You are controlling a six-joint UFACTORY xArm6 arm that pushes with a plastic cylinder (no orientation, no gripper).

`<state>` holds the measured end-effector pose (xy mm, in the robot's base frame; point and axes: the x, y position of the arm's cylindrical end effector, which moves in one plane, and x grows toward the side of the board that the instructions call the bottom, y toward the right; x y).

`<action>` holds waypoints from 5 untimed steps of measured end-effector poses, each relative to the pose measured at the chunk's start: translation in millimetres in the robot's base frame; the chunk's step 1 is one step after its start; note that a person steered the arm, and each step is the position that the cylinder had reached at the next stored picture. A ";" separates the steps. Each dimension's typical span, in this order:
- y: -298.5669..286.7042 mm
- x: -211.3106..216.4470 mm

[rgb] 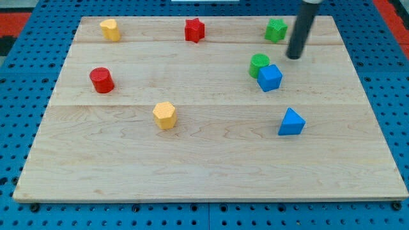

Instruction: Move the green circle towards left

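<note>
Wooden desk (pixel 211 172), eight blocks: left, red cylinder (pixel 101 80), yellow block (pixel 110 29) at top; yellow hexagon (pixel 165 115); red star (pixel 194 30); green circle (pixel 259 64) touching blue cube (pixel 270 77); green star (pixel 276 30); blue triangle (pixel 291 122). My tip (pixel 293 57) sits right of green circle (no pincer; rod cropped at top).

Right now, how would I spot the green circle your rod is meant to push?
Look at the wooden board's right half, just below and left of my tip. The green circle touches the blue cube. Unlike the green star near the top edge, it is a round cylinder.
</note>
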<state>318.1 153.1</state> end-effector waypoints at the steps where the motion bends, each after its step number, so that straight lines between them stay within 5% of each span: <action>1: -9.8 29.2; 3: -90.3 28.9; 5: -43.9 69.5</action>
<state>387.6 109.2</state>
